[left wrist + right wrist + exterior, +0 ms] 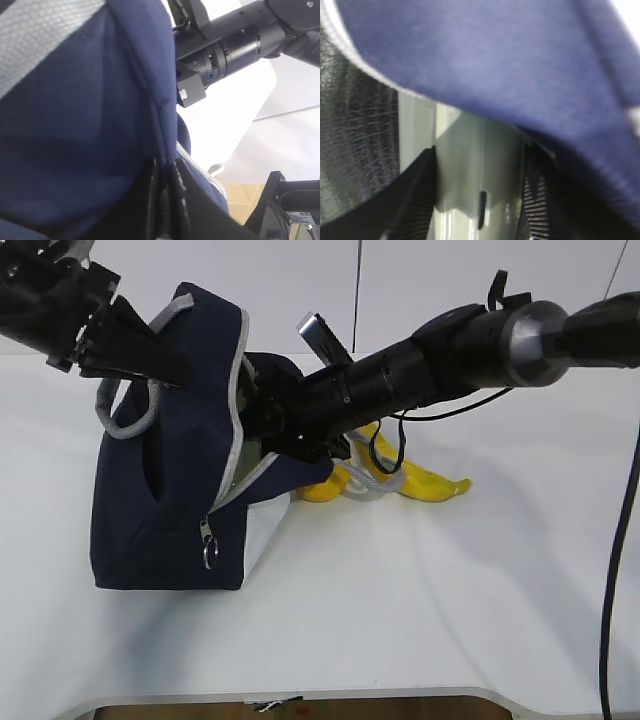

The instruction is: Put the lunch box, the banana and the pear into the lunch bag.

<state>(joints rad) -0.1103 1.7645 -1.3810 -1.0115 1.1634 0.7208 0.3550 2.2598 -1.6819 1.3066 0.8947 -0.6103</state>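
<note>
The navy lunch bag (160,510) stands at the left with its lid raised. My left gripper (180,368) is shut on the lid's edge and holds it up; in the left wrist view its jaws (167,172) pinch the navy fabric (75,125). My right arm (400,370) reaches into the bag's mouth, its fingertips hidden there. In the right wrist view my right gripper (480,195) grips the pale green lunch box (470,165) under the blue lid (495,60). The banana (430,485) and the pear (318,490) lie on the table behind the bag.
A grey webbing handle (368,480) trails over the fruit. The zipper's ring pull (210,555) hangs at the bag's front corner. The white table (420,600) ends in a front edge close to the camera. A black cable (610,570) hangs at the far right.
</note>
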